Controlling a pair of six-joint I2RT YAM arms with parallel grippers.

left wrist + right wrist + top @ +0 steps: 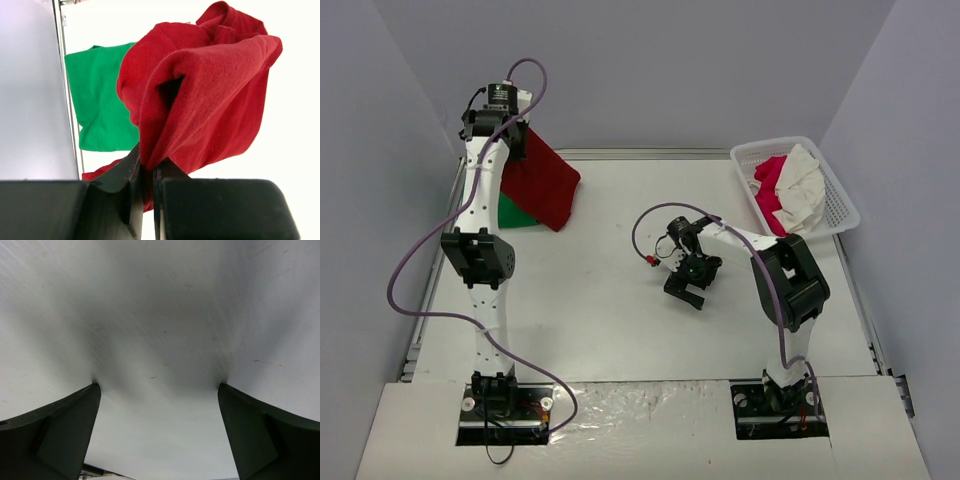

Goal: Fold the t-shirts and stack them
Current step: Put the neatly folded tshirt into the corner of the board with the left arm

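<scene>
**Left tool clamped on the red shirt, right tool open and empty**

The left tool (147, 169) has its jaws closed to a thin slit on a fold of the dark red t-shirt (210, 100). It holds the shirt up at the far left corner of the surface (600, 310). The cloth hangs from that single pinch in a bunched drape, and its lower edge appears to reach the surface. The green t-shirt (100, 95) lies flat beneath and behind it, close to the left wall.

The right tool (159, 387) is spread wide with nothing between its fingers. It hovers low over bare surface near the middle, well apart from both shirts.

Both shirts look light, soft and limp. They should sag, twist and collapse wherever they are unsupported, and should not slip much in a firm pinch. I judge that one grip will not spread the red shirt. A second hold on a hem corner or shoulder seam, well away from the first, would let it open flat.

The bunching hides the red shirt's collar, sleeves and hem, so it is unclear which part is pinched. Most of the green shirt is covered in the overhead view, so its fold cannot be judged. A basket (840, 195) at the far right holds pink and cream cloth (805, 185) of unclear kind.
</scene>
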